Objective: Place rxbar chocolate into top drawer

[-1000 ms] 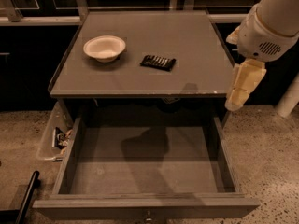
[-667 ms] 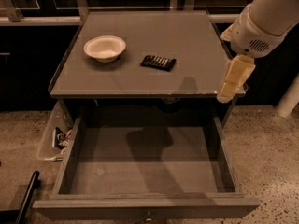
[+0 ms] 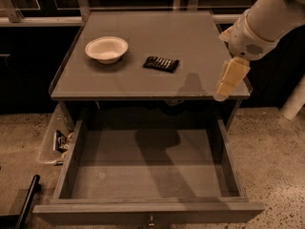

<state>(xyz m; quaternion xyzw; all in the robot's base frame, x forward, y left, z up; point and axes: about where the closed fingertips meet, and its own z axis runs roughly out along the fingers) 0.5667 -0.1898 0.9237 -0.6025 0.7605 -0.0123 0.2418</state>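
**Tool shifted leftward toward the table; bar not yet picked up**

At far left, a clear plastic bin (image 3: 47,144) is seen beside the cabinet, just as in the two earlier views. On the table (image 3: 157,25), a cream bowl (image 3: 106,48) and, to its right, the rxbar chocolate (image 3: 162,63) are shown lying flat in their former places; neither is displaced. Below them, the top drawer (image 3: 147,210) is pulled out, its floor exposed to receive the bar.

The only change is found at right. Across the three views the tool (image 3: 229,80) is carried steadily leftward, from beyond the table's right side to a position at its right front corner. This is read as the opening of the approach to the bar. The grasp and the transfer into the drawer are judged still to be done.

The tool is pointed downward, well apart from the bar. Nothing is held by it, and no contact with the table can be confirmed. Whether it is open or closed cannot be told.
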